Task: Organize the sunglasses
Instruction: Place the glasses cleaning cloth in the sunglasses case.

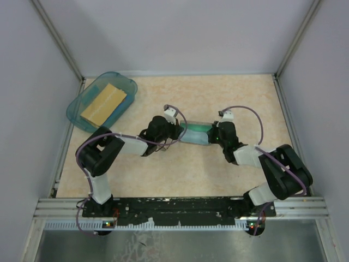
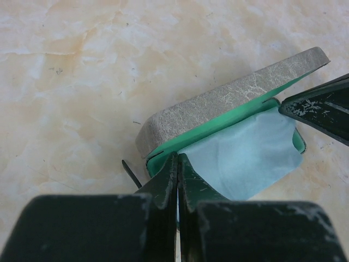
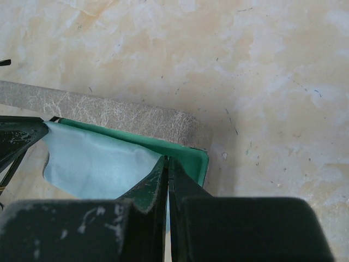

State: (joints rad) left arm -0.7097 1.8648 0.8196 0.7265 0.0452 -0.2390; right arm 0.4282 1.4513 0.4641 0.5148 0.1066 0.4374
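Note:
The grey case (image 1: pixel 196 134) lies open mid-table, its lid (image 2: pixel 229 98) tilted up and its green lining (image 3: pixel 180 150) showing. A light blue cloth (image 2: pixel 251 153) covers the inside. Of the sunglasses only a slim dark temple arm (image 2: pixel 130 172) pokes out at the case's corner; the rest is hidden behind my left gripper. My left gripper (image 2: pixel 178 159) is shut, its tips on the lining at one end of the case. At the other end my right gripper (image 3: pixel 168 159) is shut too, tips at the cloth's edge. Each wrist view shows the other arm's fingertips (image 2: pixel 319 109) (image 3: pixel 16 136).
A translucent blue tray (image 1: pixel 126 86) holding a tan block (image 1: pixel 103 103) sits at the back left corner. Grey walls close in the table on three sides. A metal rail (image 1: pixel 180 206) carries both arm bases along the near edge.

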